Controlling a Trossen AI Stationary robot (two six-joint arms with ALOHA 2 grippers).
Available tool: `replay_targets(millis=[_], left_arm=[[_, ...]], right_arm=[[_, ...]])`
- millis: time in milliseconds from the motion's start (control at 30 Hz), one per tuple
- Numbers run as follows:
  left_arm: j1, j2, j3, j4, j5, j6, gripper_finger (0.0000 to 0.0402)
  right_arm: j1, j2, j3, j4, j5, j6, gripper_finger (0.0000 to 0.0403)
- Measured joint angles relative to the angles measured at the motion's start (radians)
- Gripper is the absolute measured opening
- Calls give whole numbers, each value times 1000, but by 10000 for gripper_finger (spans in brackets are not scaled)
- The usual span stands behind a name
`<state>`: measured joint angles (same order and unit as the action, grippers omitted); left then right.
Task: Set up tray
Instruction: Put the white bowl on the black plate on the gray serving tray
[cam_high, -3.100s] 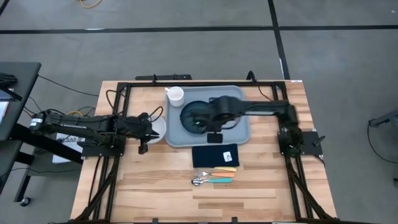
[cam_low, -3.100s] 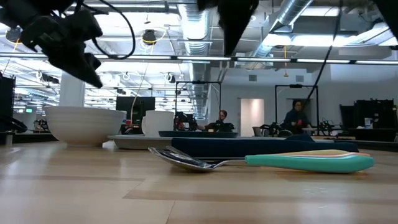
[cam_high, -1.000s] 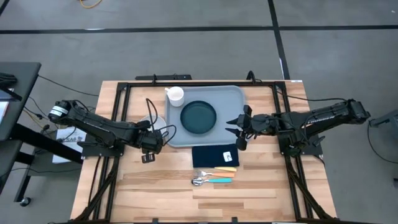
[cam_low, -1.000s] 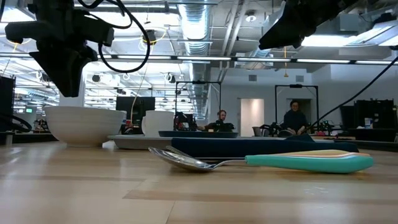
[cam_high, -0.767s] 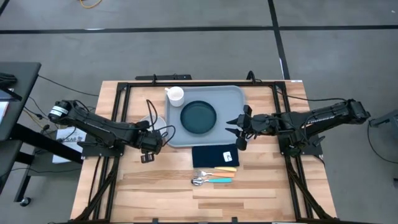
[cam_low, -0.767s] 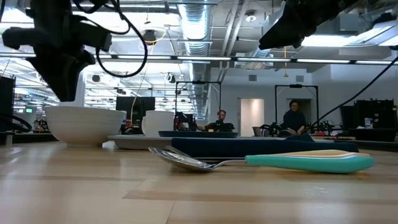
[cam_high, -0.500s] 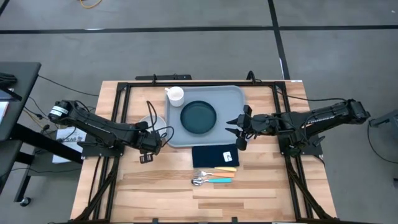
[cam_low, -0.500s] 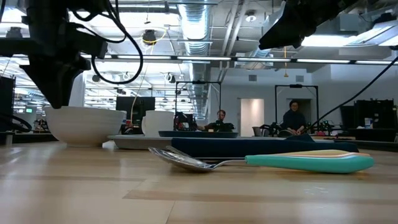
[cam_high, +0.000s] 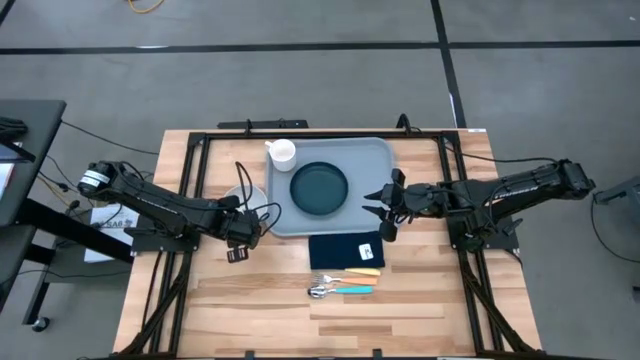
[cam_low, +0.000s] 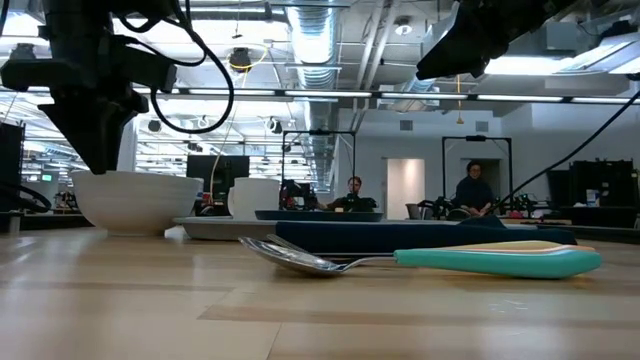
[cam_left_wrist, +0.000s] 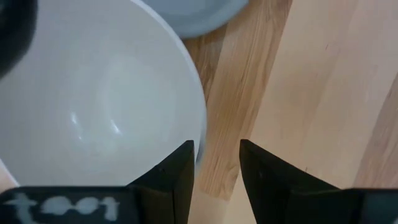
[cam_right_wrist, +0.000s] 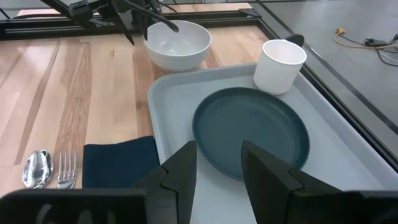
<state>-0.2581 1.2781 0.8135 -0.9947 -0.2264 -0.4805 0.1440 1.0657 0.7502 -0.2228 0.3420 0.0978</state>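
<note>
While the tray lies at the counter's far middle carrying plate and cup, my left end effector hovers narrowly parted over the bowl's rim, beside the tray; my right end effector, also narrowly parted, waits by the tray's other edge.

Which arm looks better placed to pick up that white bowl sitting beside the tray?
Probably the left. The left gripper hangs right above the white bowl, open fingers straddling its rim, beside the tray. The right gripper waits open across the tray, with the plate in between.
</note>
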Motion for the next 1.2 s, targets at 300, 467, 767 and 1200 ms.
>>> replay_targets(millis=[300, 467, 767, 1200], left_arm=[[0, 0, 0, 0, -25, 9, 116], [0, 0, 0, 0, -25, 13, 116], [0, 0, 0, 10, -45, 13, 116], [0, 0, 0, 19, -48, -4, 116]], right_arm=[[0, 0, 0, 0, 0, 0, 118], [0, 0, 0, 0, 0, 0, 118], [0, 0, 0, 0, 0, 0, 118], [0, 0, 0, 0, 0, 1, 118]])
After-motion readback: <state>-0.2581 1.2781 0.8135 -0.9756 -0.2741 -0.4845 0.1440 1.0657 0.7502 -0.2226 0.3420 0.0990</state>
